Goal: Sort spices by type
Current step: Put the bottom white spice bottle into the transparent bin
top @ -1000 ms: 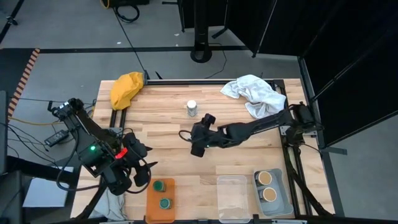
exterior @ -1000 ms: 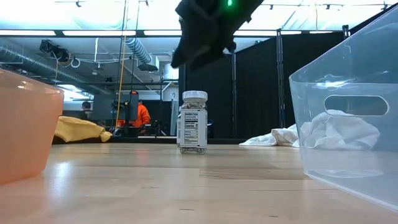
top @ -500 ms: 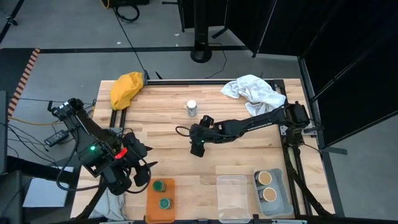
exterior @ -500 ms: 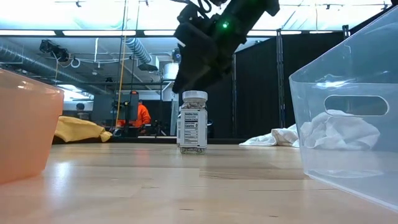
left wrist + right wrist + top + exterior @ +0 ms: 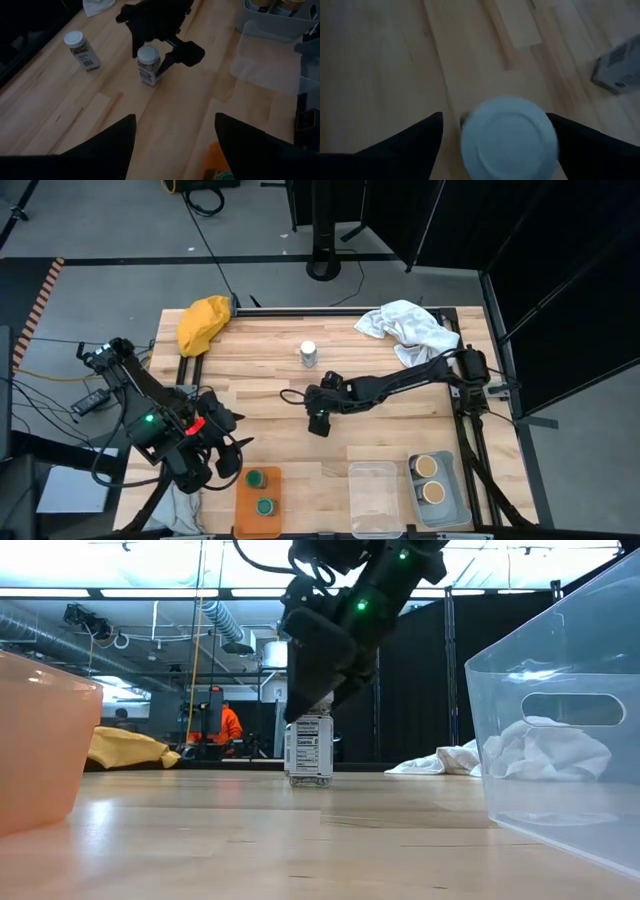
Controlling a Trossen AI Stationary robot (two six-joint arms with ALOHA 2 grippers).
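Jaws of right gripper [image 5: 495,137] spread, straddling white-lidded jar [image 5: 507,137], which I am risking toppling on the surface [image 5: 400,435] if closing off-centre.

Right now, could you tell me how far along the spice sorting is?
Done: two green-lidded jars sit in the orange tray, two tan-lidded jars in the grey tray. In hand: the right gripper, open, straddles a white-lidded jar mid-table without gripping it. Left: that jar and the second white-lidded jar farther back; the clear tray holds nothing. The left gripper waits by the orange tray.
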